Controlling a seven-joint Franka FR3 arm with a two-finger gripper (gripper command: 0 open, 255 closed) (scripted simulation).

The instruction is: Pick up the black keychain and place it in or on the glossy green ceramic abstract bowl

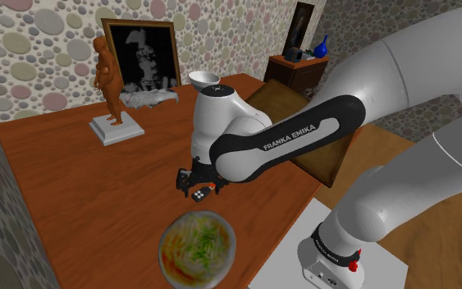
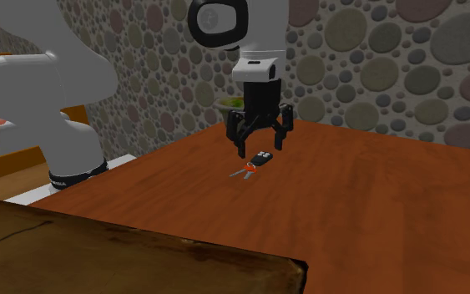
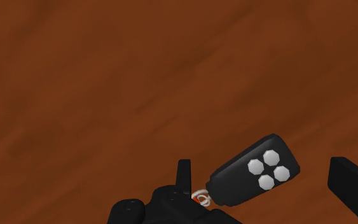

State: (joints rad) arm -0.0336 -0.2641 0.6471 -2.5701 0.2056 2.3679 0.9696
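Tool (image 2: 260, 147) fingers apart, just above black keychain (image 2: 258, 159) on counter (image 2: 375, 200); bowl (image 1: 162, 246) well apart, in the shoulder view's lower middle.

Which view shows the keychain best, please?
The wrist view: the keychain is close, its black body and four white buttons plain to see. The second exterior view shows it small on the table, under the open pincer. In the shoulder view it is a small dark shape under the arm.

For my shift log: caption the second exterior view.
Open black gripper hovers over the black keychain lying on the brown table.
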